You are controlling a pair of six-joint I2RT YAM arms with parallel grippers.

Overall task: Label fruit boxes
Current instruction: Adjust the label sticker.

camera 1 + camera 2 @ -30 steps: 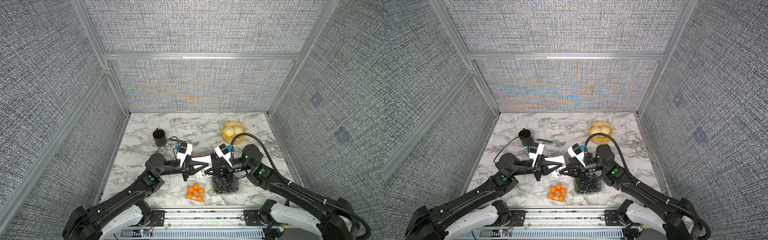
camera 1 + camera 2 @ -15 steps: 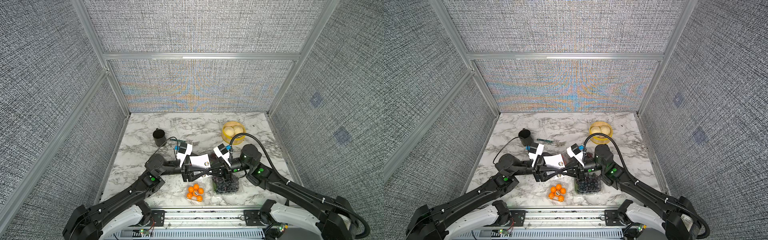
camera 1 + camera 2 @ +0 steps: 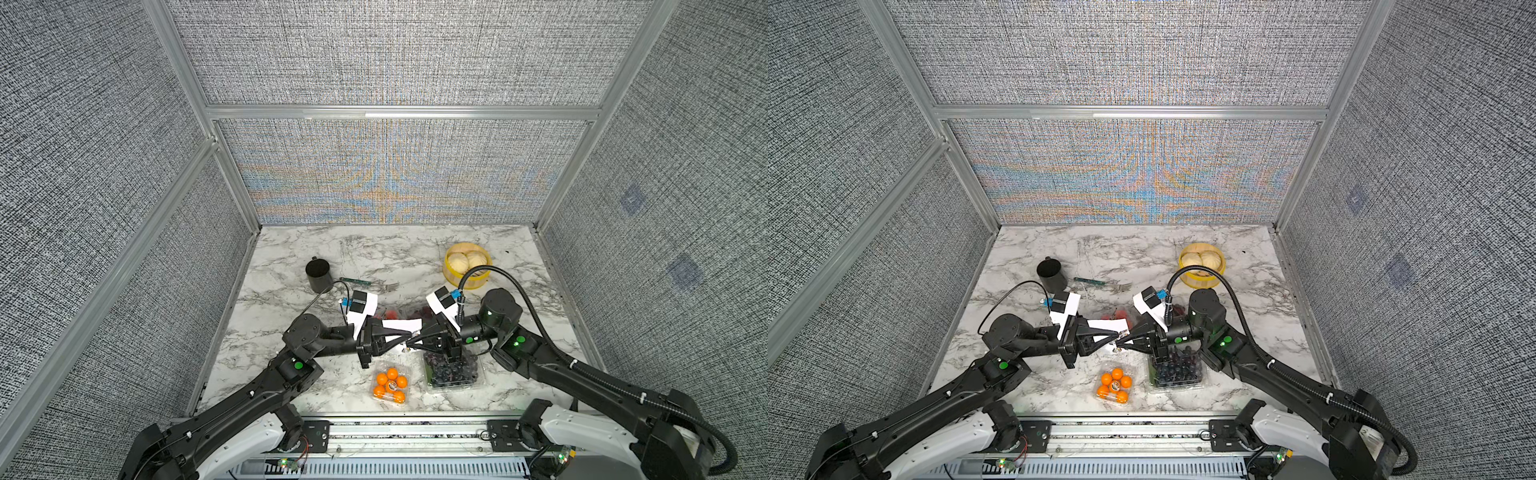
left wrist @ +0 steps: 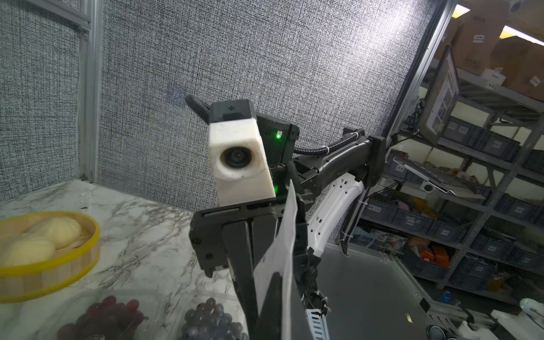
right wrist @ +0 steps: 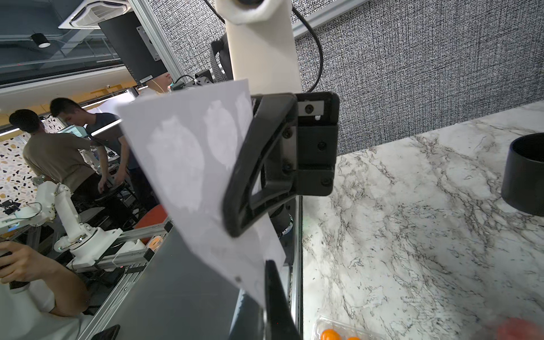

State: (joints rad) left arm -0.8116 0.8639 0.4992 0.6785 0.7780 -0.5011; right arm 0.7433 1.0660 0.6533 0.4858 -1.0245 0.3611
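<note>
Above the marble desk (image 3: 374, 249), the left end effector (image 3: 409, 333) and the right end effector (image 3: 411, 341) meet tip to tip, each clamped shut on one white sheet (image 3: 394, 325) held between them. Below, the orange-ball box (image 3: 390, 383) sits near the front edge, with the dark-grape box (image 3: 453, 372) just beside it under the right arm. The strawberry box (image 3: 1121, 312) and red-grape box (image 4: 109, 312) lie partly hidden behind the arms.
</note>
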